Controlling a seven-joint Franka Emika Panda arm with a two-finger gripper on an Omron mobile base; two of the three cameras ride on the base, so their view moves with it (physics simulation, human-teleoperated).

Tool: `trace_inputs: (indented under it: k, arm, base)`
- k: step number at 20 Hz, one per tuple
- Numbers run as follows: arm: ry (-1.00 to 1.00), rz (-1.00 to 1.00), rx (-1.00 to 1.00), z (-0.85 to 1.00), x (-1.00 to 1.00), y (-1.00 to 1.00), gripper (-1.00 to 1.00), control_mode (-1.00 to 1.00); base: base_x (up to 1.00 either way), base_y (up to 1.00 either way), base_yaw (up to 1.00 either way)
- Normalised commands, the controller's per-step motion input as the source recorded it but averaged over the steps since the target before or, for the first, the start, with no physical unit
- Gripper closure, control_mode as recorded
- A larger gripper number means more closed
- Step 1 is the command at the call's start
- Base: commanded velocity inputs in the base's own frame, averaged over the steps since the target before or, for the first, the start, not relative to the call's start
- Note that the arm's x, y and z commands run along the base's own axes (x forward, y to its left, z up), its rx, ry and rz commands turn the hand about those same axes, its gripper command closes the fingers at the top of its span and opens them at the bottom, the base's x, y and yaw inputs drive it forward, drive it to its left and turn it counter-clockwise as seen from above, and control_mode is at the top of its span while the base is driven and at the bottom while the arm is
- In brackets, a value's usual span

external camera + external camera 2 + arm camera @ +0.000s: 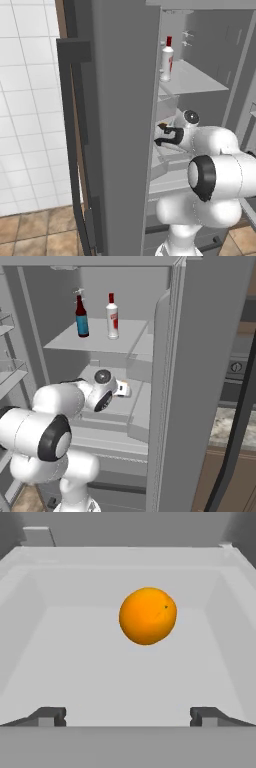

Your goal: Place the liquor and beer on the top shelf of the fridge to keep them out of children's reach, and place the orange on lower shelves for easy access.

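In the hand view the orange (148,615) sits ahead of my open gripper (128,717), clear of both fingertips, over the pale floor of a walled bin (60,662) on the fridge's lower shelves. I cannot tell whether it rests on that floor. The white, red-capped liquor (112,316) and the dark brown beer (81,317) stand upright side by side on the top shelf (131,338). The liquor (167,59) also stands on the top shelf (200,80) in the left base view. My gripper (167,136) reaches into the fridge below that shelf.
The thick grey fridge door (125,125) stands open to the left of the arm, and a second door (200,381) stands close on the right. Door racks (10,373) jut out at far left. The bin's side walls (235,627) flank the hand.
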Motion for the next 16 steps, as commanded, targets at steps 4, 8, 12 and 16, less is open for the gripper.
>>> trace_inputs:
  k: [4,8,12,16]
  arm:
    - [0.0,0.0,-0.07,0.44,-0.88,0.0,-1.0,-1.0]
    - [0.0,0.0,-0.08,0.51,-0.84,0.03,-1.0,-1.0]
    - [0.0,0.0,-0.08,0.61,-0.76,0.04,-1.0,-1.0]
    - [-0.01,0.0,-0.06,0.81,-0.68,0.03,-1.0,-1.0]
  base:
    - [0.0,0.0,0.0]
    - [0.0,0.0,0.0]
    - [0.0,0.0,0.0]
    - [0.0,0.0,0.0]
